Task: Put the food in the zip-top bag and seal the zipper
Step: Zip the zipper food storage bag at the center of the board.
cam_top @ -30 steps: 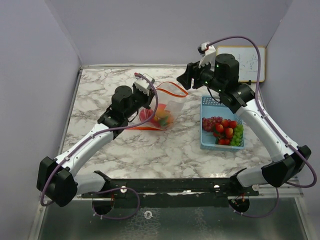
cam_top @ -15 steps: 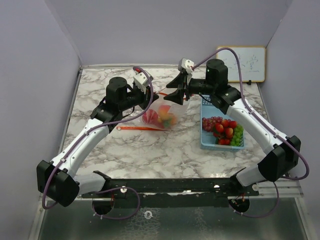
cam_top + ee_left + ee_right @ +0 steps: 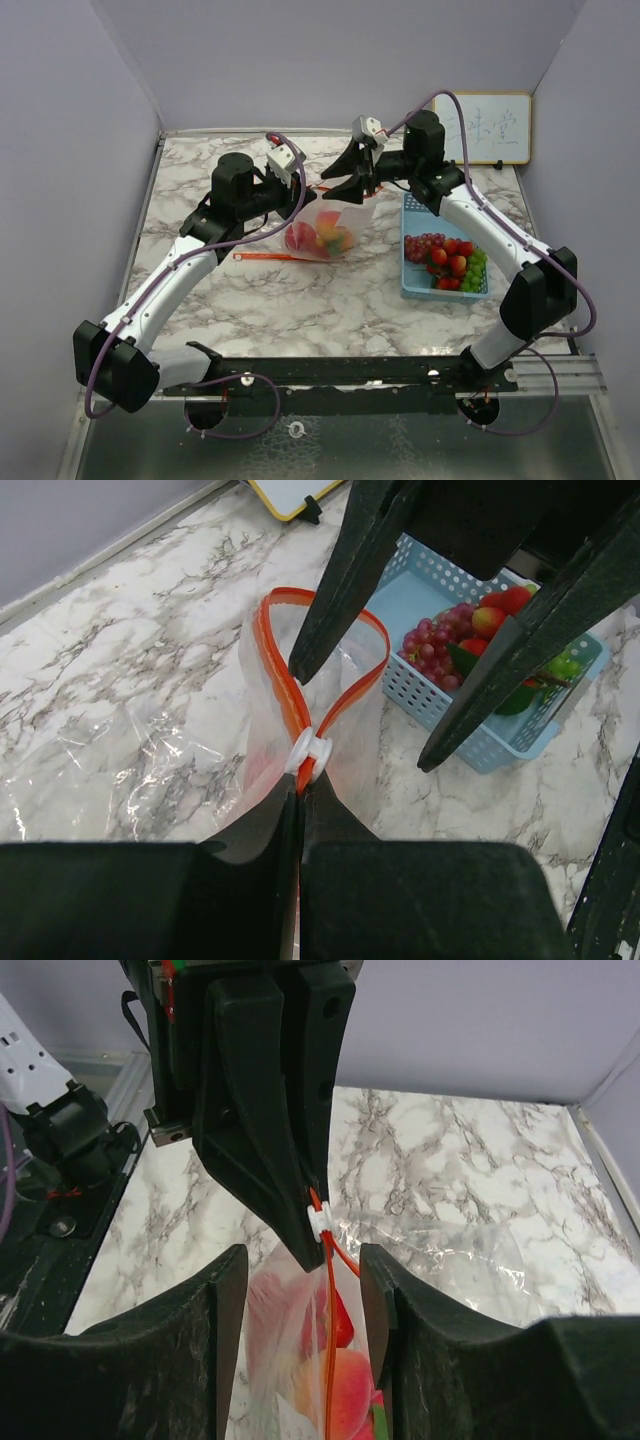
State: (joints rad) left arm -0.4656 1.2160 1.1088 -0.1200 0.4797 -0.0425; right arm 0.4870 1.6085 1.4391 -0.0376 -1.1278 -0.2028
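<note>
The clear zip-top bag [image 3: 325, 232] with an orange zipper [image 3: 335, 645] holds a peach [image 3: 345, 1390] and a red piece [image 3: 342, 1318]. My left gripper [image 3: 305, 190] is shut on the zipper strip just behind the white slider [image 3: 311, 752] and holds the bag's top up. My right gripper [image 3: 345, 180] is open, one finger [image 3: 222, 1340] on each side of the zipper, not touching it. In the left wrist view the bag's mouth is an open loop past the slider. Purple grapes [image 3: 440, 650], red fruits [image 3: 450, 258] and green grapes [image 3: 474, 270] lie in the basket.
The light-blue mesh basket [image 3: 420, 205] stands right of the bag, close under my right arm. A small whiteboard [image 3: 495, 128] leans on the back wall at the right. Lilac walls close the marble table [image 3: 300, 300] on three sides.
My right gripper swung left from just behind the bag's mouth and now straddles the zipper. My left gripper kept holding the bag's top up off the table.
</note>
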